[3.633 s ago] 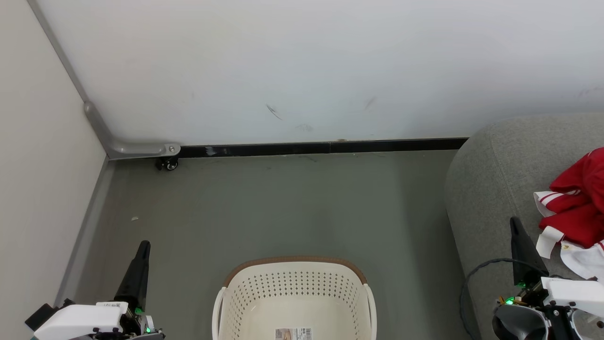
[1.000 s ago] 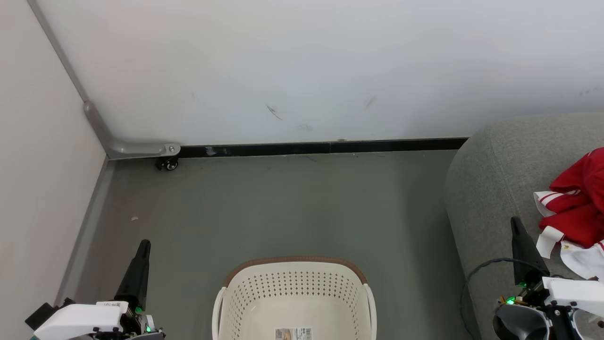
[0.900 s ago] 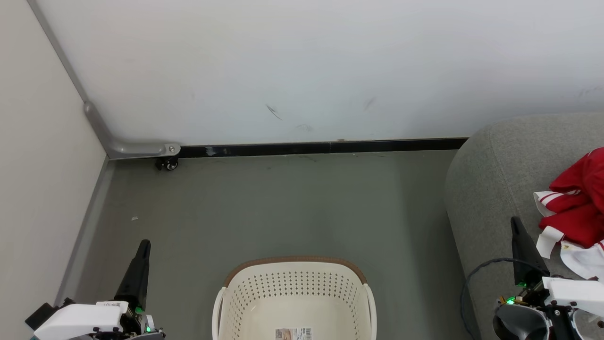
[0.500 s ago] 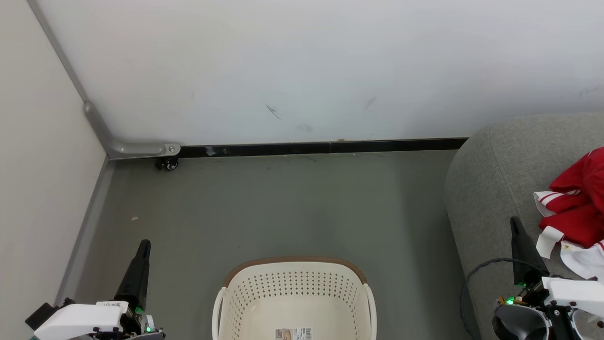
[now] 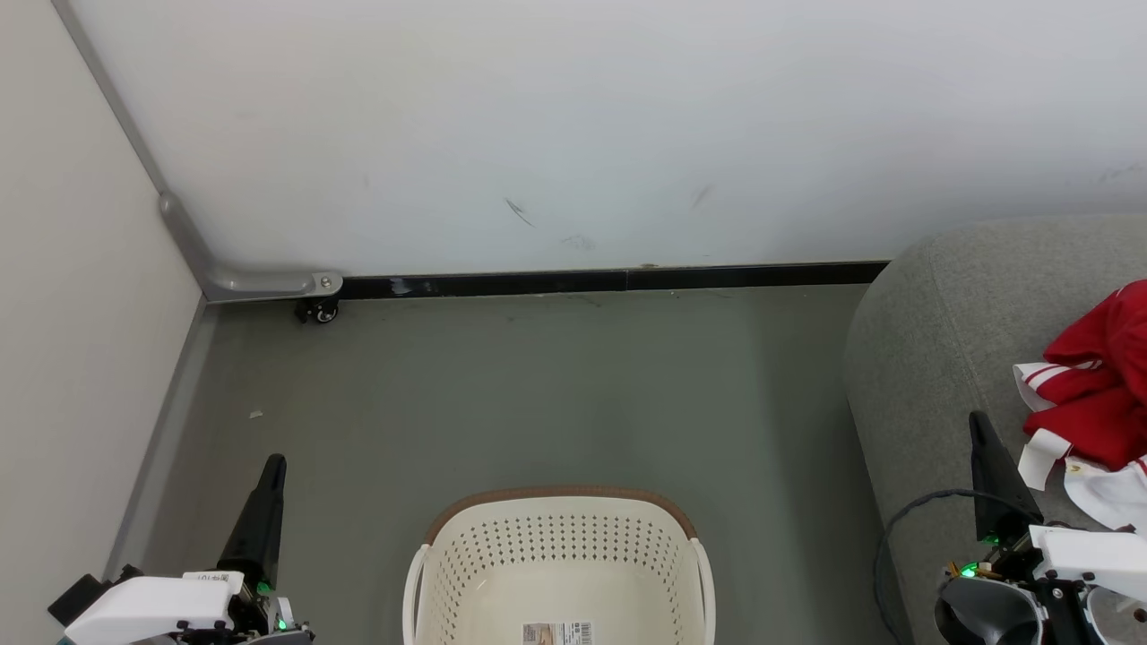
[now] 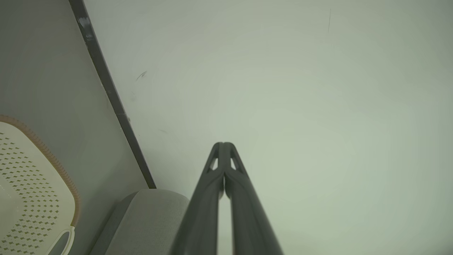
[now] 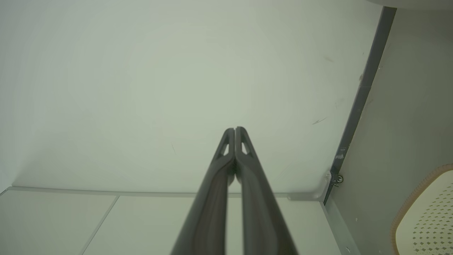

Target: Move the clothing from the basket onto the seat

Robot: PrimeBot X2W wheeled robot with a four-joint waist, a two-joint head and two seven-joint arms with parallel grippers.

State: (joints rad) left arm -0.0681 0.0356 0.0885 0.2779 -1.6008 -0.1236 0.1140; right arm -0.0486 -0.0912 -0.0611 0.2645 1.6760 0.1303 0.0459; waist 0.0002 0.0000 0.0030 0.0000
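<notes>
Both pairs of fingers are pressed together and hold nothing: the left gripper (image 5: 275, 463) points up over the grey floor (image 5: 538, 385) left of the basket (image 5: 560, 493), the right gripper (image 5: 976, 421) over the near edge of the seat (image 5: 932, 358), just beside the clothing (image 5: 1098, 385) and seemingly clear of it. The red-and-white clothing lies crumpled on the seat, running off the frame's right edge, so its long axis cannot be told. The cream basket stands upright on the floor between the arms, a paper label (image 5: 557, 633) on its bottom.
</notes>
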